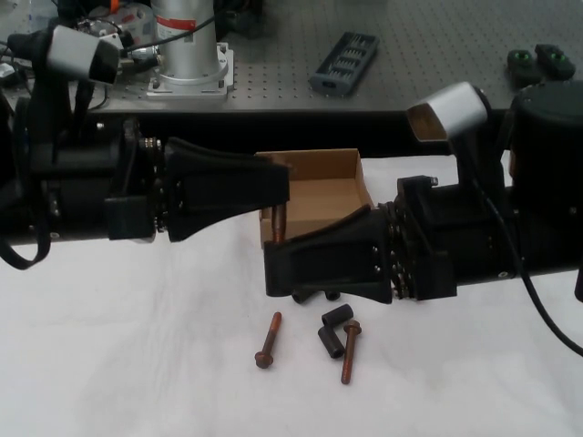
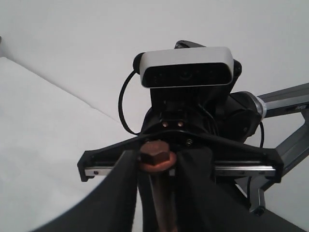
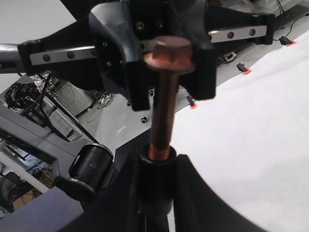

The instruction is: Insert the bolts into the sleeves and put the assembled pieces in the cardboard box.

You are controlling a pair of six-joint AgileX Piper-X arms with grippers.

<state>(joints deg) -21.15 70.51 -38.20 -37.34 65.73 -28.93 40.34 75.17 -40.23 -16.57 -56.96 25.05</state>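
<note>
Where the arms meet: near left corner of the open brown cardboard box (image 1: 310, 166), over the white cloth (image 1: 137, 355).
Left gripper (image 1: 278, 193): clamped on the copper-coloured hex-head bolt (image 3: 161, 106), just under its head.
Right gripper (image 3: 154, 198): clamped on the short black cylindrical sleeve (image 3: 154, 186).
Bolt axis: in line with sleeve; threaded end seated inside, head pointing away.
Room: box front wall just behind bolt; loose bolts (image 1: 268, 340) and loose sleeves (image 1: 336, 317) on cloth in front of box; bare cloth beside them.
</note>
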